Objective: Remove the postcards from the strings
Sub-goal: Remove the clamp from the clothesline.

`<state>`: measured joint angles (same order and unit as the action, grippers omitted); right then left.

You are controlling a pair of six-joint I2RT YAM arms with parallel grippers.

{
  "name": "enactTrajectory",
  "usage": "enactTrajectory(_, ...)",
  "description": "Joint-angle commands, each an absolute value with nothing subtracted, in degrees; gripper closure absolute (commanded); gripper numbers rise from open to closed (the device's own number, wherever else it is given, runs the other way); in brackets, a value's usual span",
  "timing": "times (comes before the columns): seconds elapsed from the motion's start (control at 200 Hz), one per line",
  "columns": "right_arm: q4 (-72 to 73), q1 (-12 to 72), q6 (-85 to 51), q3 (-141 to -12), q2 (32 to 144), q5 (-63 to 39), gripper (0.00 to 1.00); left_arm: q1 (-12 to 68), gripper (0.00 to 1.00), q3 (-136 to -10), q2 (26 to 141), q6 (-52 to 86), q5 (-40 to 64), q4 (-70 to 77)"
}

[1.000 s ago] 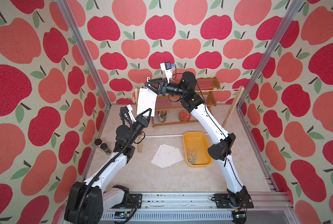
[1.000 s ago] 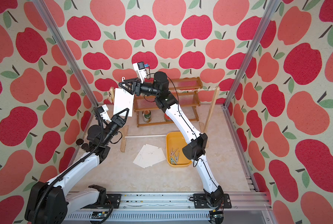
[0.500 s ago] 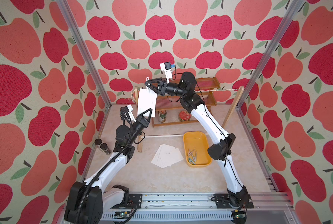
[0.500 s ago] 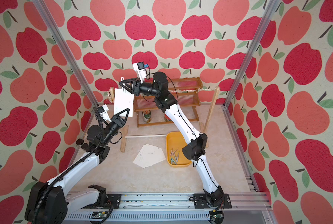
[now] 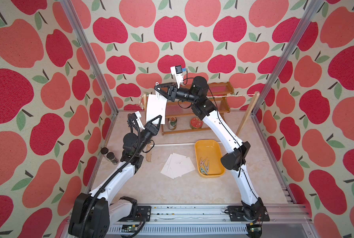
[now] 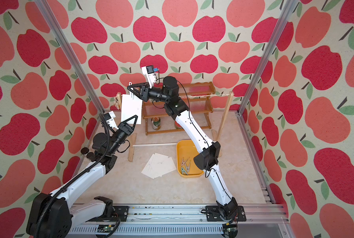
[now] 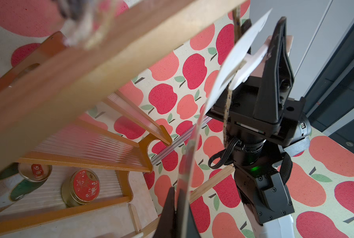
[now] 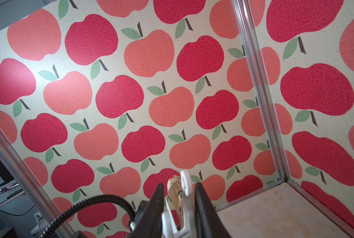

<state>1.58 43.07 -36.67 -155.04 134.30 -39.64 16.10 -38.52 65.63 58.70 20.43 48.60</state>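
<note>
Postcard [image 5: 154, 109] of plain white paper, rectangular, hangs at the left end of the thin beige twisted string [image 5: 233, 95]. It is just beside the left light-wood post [image 5: 144, 104], above the far-left part of the tabletop [image 5: 172, 191]. Small white clothespin [image 8: 185, 185] pins its top edge to the string. Right gripper [image 5: 156, 89] reaches in from the right, level with the string, jaws pressed onto that clothespin from both sides. Right wrist view shows the pin sandwiched between the black fingers [image 8: 200, 206]. Left gripper [image 5: 159, 117] comes up from below, clamped tight on the card's lower edge. Left wrist view shows the paper bowed, running up from the closed fingertips [image 7: 170, 206] to the pin. String runs on to the right post [image 5: 247, 114]. More white postcards [image 5: 178, 168] lie in a loose overlapping pile near the tabletop's middle. Yellow plastic tray [image 5: 198, 144] sits just right of the pile, a few pastel clothespins [image 5: 204, 164] inside. Brown wooden rack [image 5: 223, 102] with two cans [image 5: 172, 123] stands at the far edge behind the string. Two dark-lidded jars [image 5: 109, 154] stand at the left edge.
</note>
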Motion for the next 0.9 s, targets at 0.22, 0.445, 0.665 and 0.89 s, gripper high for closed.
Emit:
enactTrajectory(0.22, 0.5, 44.1, -35.2, -155.5, 132.0, -38.1, 0.76, 16.0, 1.0, -37.7, 64.2, 59.0, 20.9, 50.4)
enactTrajectory(0.445, 0.6, 44.0, -34.8, -155.1, 131.0, -37.1, 0.78, 16.1, 1.0, -36.2, 62.9, 58.6, 20.6, 49.4)
enactTrajectory(0.665, 1.0, 44.3, -34.1, -152.7, 129.2, -35.6, 0.78, 16.4, 1.0, -35.5, 62.7, 58.5, 20.4, 49.0)
enactTrajectory(0.89, -0.3, 43.9, -32.2, -152.0, 127.2, -33.0, 0.78, 16.9, 1.0, -33.7, 60.5, 58.0, 20.4, 47.7)
